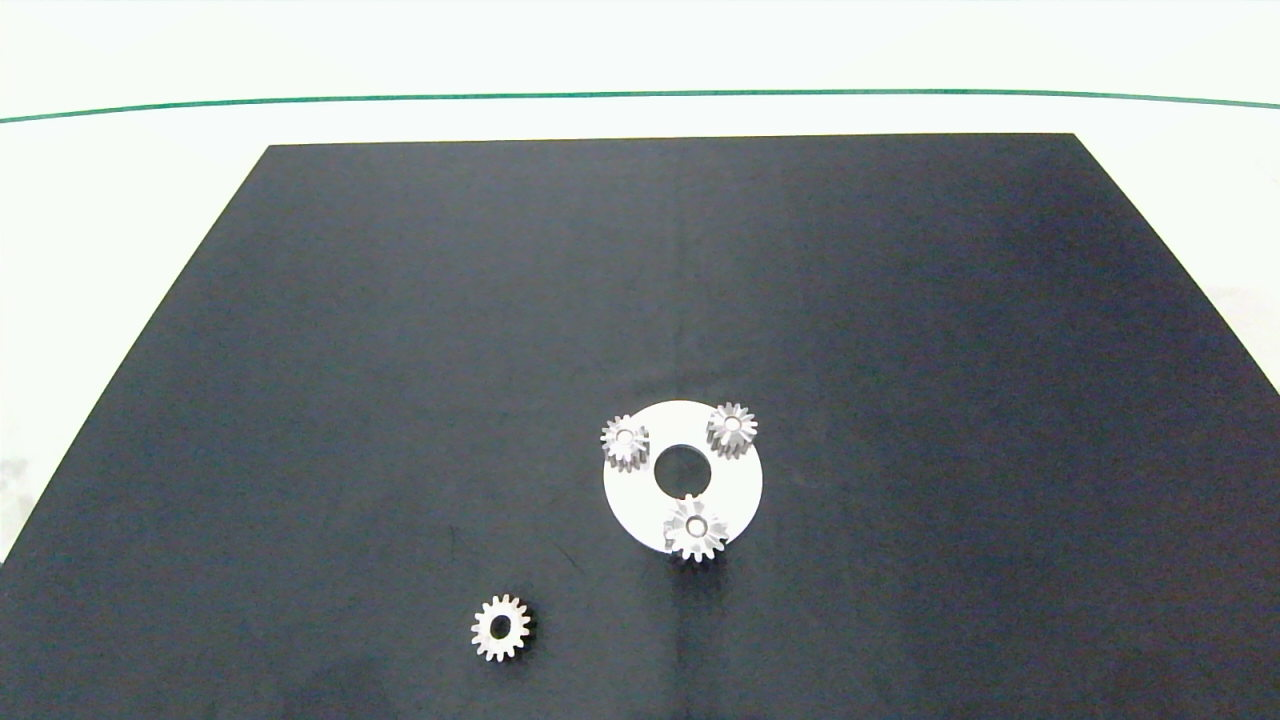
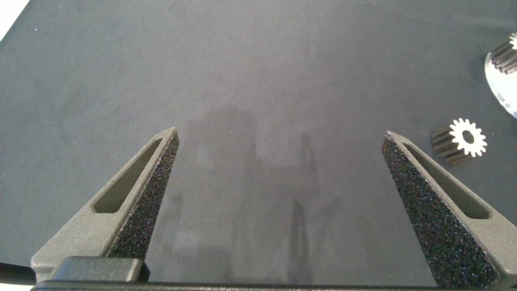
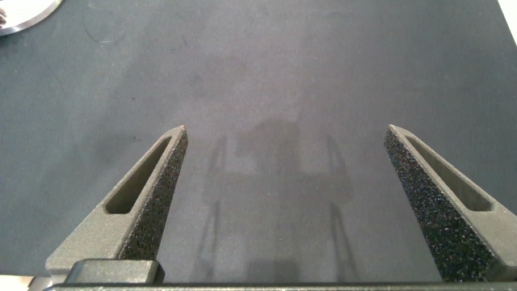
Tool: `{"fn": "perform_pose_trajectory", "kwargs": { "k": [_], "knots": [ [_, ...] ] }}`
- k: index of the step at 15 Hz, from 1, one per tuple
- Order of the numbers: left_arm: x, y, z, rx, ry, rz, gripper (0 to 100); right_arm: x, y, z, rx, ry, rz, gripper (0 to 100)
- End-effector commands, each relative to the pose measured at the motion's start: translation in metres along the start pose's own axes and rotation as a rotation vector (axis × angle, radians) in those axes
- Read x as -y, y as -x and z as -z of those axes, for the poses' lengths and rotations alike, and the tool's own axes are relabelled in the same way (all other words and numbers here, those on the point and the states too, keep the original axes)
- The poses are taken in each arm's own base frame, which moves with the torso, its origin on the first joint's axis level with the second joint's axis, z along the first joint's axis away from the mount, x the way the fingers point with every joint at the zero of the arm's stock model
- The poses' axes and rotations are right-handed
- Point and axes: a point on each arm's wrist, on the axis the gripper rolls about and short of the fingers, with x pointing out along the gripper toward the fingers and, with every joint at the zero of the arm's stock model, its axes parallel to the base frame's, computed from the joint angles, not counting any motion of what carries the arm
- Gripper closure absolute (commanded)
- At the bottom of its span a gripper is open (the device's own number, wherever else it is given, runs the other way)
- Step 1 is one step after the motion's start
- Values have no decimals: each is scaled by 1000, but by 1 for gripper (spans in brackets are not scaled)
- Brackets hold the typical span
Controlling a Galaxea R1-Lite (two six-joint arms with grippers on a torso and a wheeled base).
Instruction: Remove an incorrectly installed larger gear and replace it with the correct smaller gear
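A white disc [image 1: 740,488] with a centre hole lies on the black mat. It carries three silvery gears. The larger gear [image 1: 695,528], with pointed splayed teeth, sits at the disc's near edge and overhangs it. Two compact gears [image 1: 625,440] [image 1: 732,430] sit on the far side. The smaller gear [image 1: 501,627] lies loose on the mat, near-left of the disc; the left wrist view shows this smaller gear [image 2: 460,139] beside the disc's rim [image 2: 502,81]. My left gripper [image 2: 279,133] and right gripper [image 3: 285,128] both hover open over bare mat, holding nothing. Neither arm shows in the head view.
The black mat [image 1: 400,350] covers most of a white table. A green line [image 1: 640,96] runs across the table beyond the mat's far edge. A sliver of the disc's rim [image 3: 24,10] shows in the right wrist view.
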Motion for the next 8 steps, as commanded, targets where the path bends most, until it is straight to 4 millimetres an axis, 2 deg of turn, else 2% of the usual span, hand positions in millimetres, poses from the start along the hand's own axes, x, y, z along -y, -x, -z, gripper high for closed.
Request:
{"fn": "perform_pose_trajectory", "kwargs": {
  "k": [1,4,5,8],
  "knots": [
    [0,0,-1,2,2,-1,0,0,0,-1,-2,3,10,0],
    [5,8,-21,43,3,6,0,1,8,-14,-35,5,3,0],
    [8,14,-34,47,0,10,0,1,10,-20,-63,15,-3,0],
    [18,29,-81,-129,-59,-19,0,4,2,-52,-147,73,-4,0]
  ]
}}
